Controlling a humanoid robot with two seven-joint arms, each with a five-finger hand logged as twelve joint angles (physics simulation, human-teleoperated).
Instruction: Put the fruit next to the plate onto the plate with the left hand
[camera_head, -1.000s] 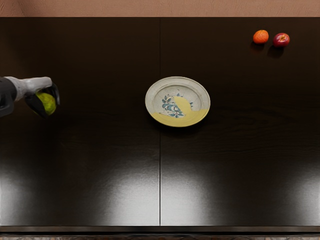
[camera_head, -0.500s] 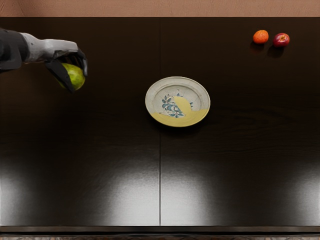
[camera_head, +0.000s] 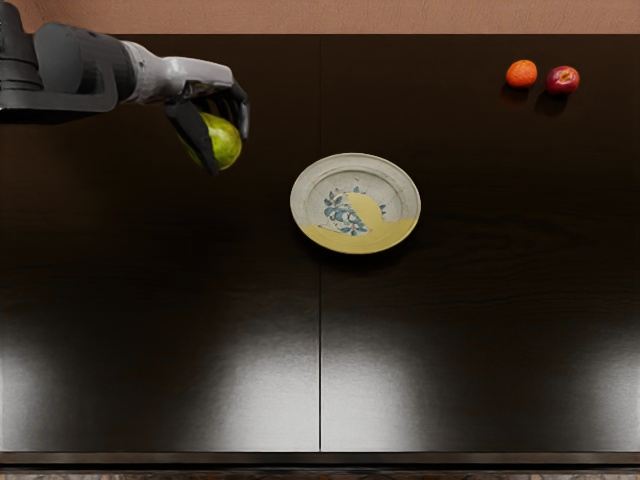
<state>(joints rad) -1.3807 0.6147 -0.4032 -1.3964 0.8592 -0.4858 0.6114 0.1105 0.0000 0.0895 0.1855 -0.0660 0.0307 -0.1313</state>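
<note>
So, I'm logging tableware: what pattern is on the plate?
The round cream ceramic plate has blue flowers, a yellow band; head view.

Orange fruit (camera_head: 521, 73) and red fruit (camera_head: 563, 79) just beside each other, far right corner of dark table (camera_head: 320, 350)

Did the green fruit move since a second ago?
Yes. The green fruit, gripped by the left robot hand, has gone right and up in the picture, from the table's left edge to just left of the plate, which stayed put.
</note>
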